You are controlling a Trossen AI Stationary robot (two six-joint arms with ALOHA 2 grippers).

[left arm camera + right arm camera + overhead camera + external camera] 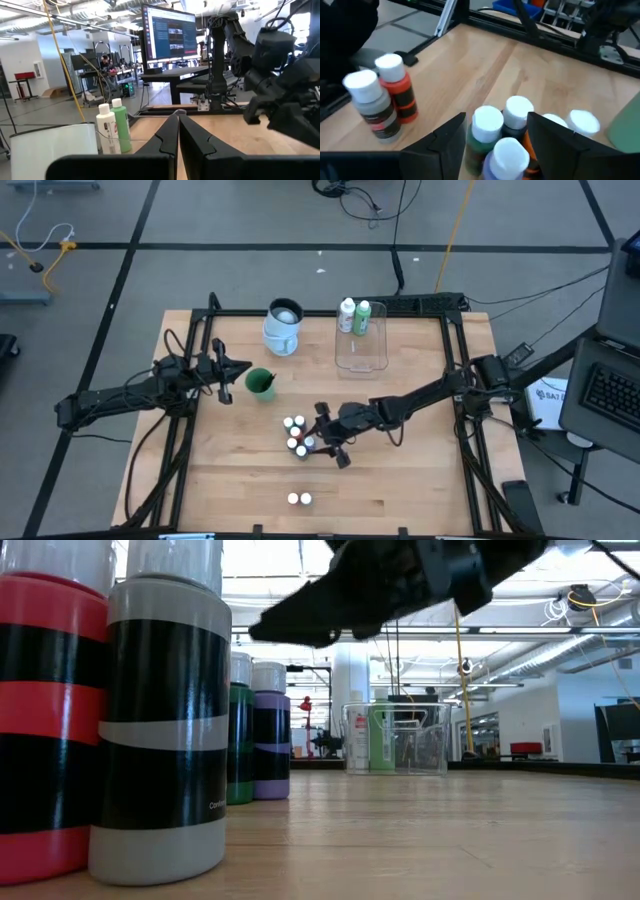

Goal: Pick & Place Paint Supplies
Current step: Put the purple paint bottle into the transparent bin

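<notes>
A cluster of small white-capped paint bottles (296, 435) stands upright near the table's middle. My right gripper (320, 442) hovers open just above it. In the right wrist view its fingers (445, 145) stand on either side of a green bottle (486, 127) and a purple one (510, 157) without touching them. A grey bottle (370, 102) and a red bottle (397, 92) stand apart near the front edge (298, 499). Two taller bottles, white (347, 315) and green (362, 318), stand in the clear tray (362, 358). My left gripper (240, 370) waits shut at the left.
A white cup (284, 326) stands at the back, left of the tray. A green cup (260, 383) stands just in front of my left gripper. Bare wood lies between the cluster and the tray and along the right side of the table.
</notes>
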